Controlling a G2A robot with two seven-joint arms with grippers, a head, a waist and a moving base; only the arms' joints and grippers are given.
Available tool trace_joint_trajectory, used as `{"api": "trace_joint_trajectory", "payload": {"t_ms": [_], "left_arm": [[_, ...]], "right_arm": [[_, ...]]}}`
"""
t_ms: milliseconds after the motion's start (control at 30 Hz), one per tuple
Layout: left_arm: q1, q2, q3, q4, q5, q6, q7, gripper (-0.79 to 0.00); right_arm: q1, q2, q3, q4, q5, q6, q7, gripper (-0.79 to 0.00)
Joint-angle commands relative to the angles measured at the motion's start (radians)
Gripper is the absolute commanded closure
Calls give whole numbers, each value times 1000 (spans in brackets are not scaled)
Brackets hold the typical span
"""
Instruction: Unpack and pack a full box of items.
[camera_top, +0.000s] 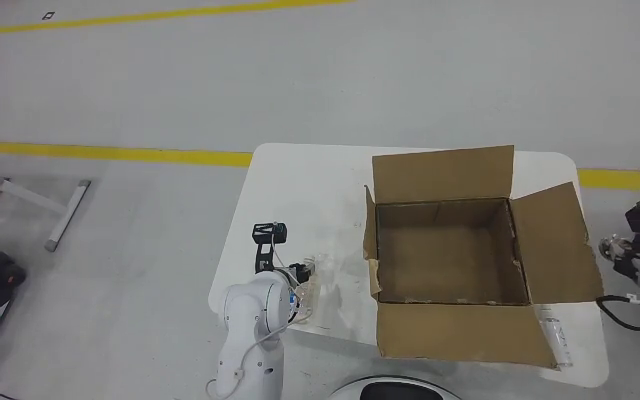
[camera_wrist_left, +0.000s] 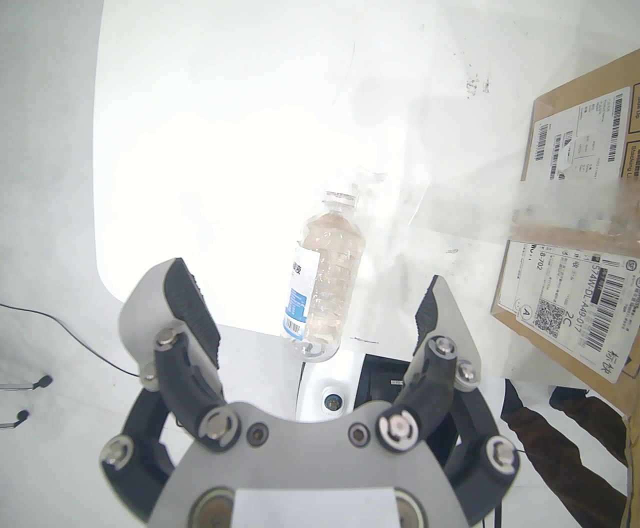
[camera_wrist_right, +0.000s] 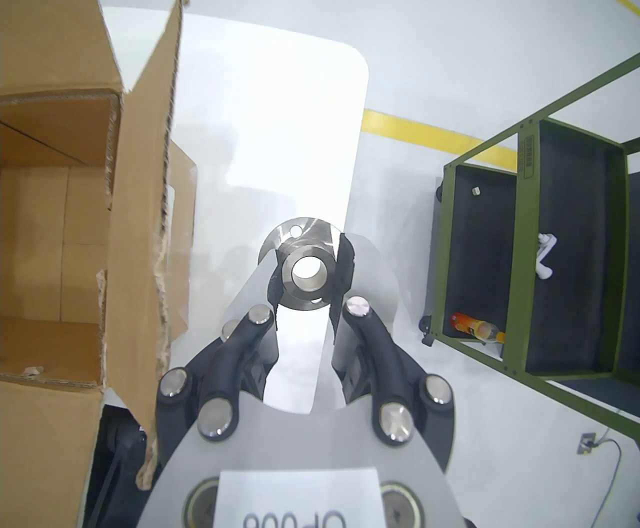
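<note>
White table (camera_top: 300, 180), bottle (camera_wrist_left: 325, 280) cap faint, flange (camera_wrist_right: 306, 272) half hidden

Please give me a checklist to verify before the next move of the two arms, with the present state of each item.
1. Left gripper free for a grasp: ok, its fingers stand apart and hold nothing.
2. Clear plastic bottle with a white and blue label within reach: ok, it lies on its side on the white table, ahead of the left gripper.
3. Bottle safely away from the table's edge: cannot tell; its base lies near the edge.
4. Right gripper hold: ok, shut on the round silver metal flange.
5. Brown cardboard box ready to receive: ok, flaps open, inside bare.
</note>
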Motion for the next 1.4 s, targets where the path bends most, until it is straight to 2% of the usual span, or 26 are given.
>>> {"api": "trace_joint_trajectory", "payload": {"t_ms": [0, 667, 867, 1233, 1367], "left_arm": [[0, 0, 0, 0, 0, 0, 0, -785], [0, 0, 0, 0, 0, 0, 0, -785], [0, 0, 0, 0, 0, 0, 0, -785], [0, 0, 0, 0, 0, 0, 0, -785], [0, 0, 0, 0, 0, 0, 0, -785]], "right_arm": [[-8, 1, -8, 8, -6, -1, 1, 0], [-12, 3, -35, 23, -21, 0, -2, 0], [-34, 5, -50, 53, -41, -20, -35, 0], [-112, 11, -2, 139, -11, -99, 2, 0], [-154, 11, -25, 146, -58, -113, -20, 0]]}}
